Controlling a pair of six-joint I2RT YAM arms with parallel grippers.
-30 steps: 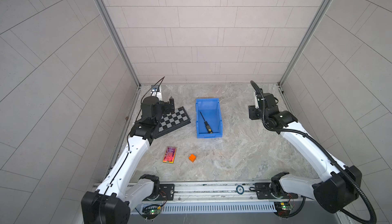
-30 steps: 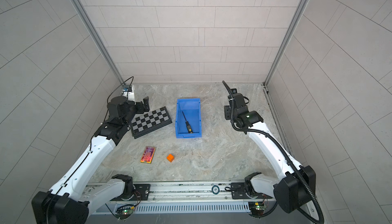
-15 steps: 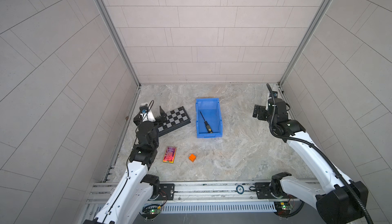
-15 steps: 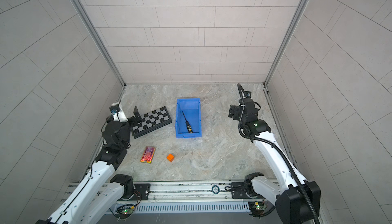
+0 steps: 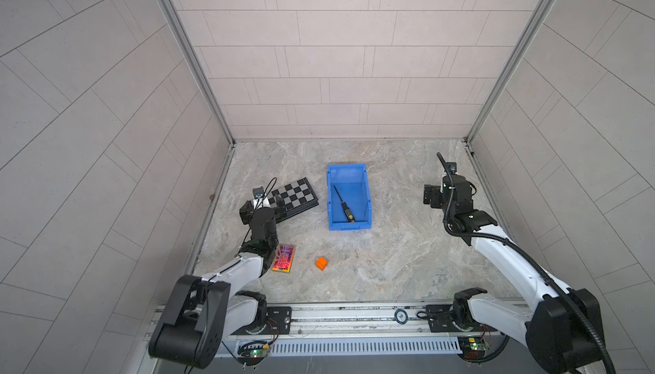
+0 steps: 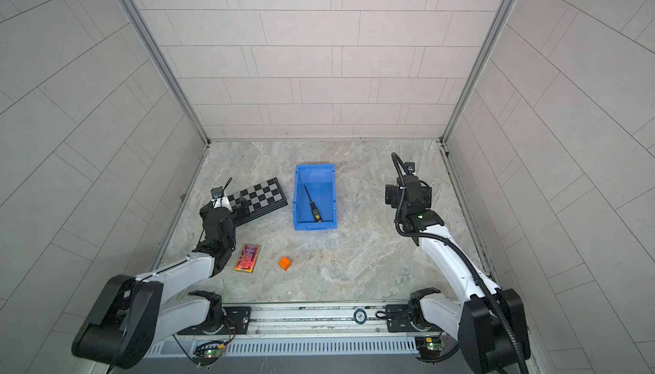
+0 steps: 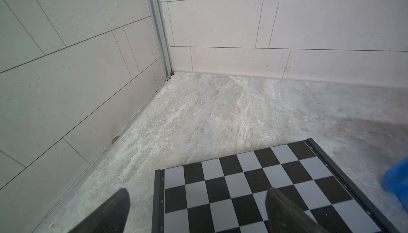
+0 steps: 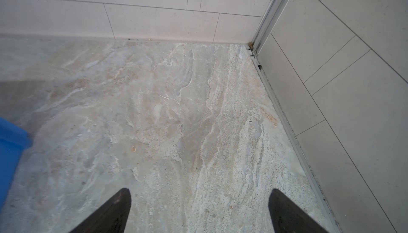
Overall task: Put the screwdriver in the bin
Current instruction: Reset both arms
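The screwdriver (image 5: 343,205) (image 6: 313,206), with its black handle and thin shaft, lies slanted on the floor of the blue bin (image 5: 349,227) (image 6: 315,226) in both top views. Nothing holds it. My left gripper (image 5: 263,206) (image 6: 225,205) (image 7: 196,196) hovers open over the near left end of the chessboard, left of the bin. My right gripper (image 5: 450,191) (image 6: 409,191) (image 8: 199,193) stands open over bare floor, well to the right of the bin. A blue edge of the bin (image 7: 397,181) (image 8: 8,141) shows in each wrist view.
A folded black-and-white chessboard (image 5: 296,196) (image 6: 262,195) (image 7: 242,187) lies left of the bin. Nearer the front lie a red-pink card (image 5: 283,258) (image 6: 247,258) and a small orange cube (image 5: 321,263) (image 6: 284,263). Tiled walls close in the left, back and right sides.
Both arms have drawn back toward the front and their own sides, the left arm folding with its elbow high. The screwdriver has stayed in the bin.
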